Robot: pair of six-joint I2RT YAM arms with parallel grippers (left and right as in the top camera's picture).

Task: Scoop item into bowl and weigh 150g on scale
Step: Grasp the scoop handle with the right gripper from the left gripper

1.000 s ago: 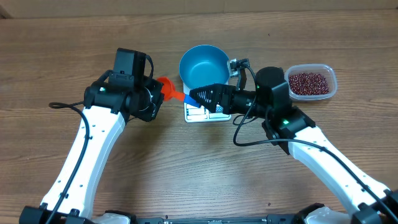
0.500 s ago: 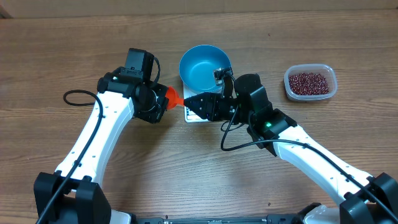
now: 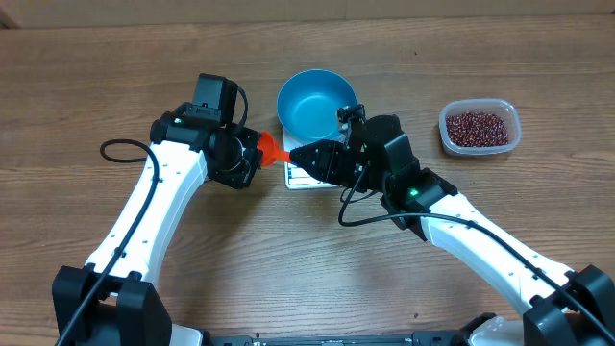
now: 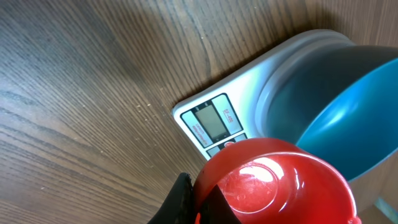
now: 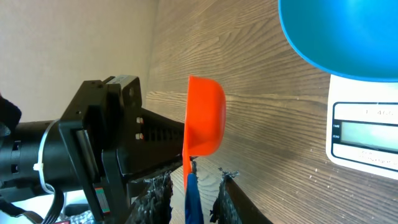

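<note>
Evidently a handover: the left gripper's (image 3: 257,150) jaws are clamped on the orange scoop (image 3: 272,148), holding it up at 9 o'clock of the scale (image 3: 299,179), while the right gripper's (image 3: 296,157) jaws straddle its blue handle (image 5: 191,199), pinching or not I cannot tell. The empty bowl (image 3: 315,104) waits on the scale, and the beans (image 3: 475,128) lie in a clear tub (image 3: 515,121) at its 3 o'clock, well apart, nearer the right arm (image 3: 480,231), which likely explains the pass.

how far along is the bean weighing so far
Done: the round light blue bowl sits on the flat white scale, empty. In hand: the left gripper holds the orange plastic scoop; the right gripper straddles its blue handle. Left: scooping the small maroon beans and weighing.
</note>
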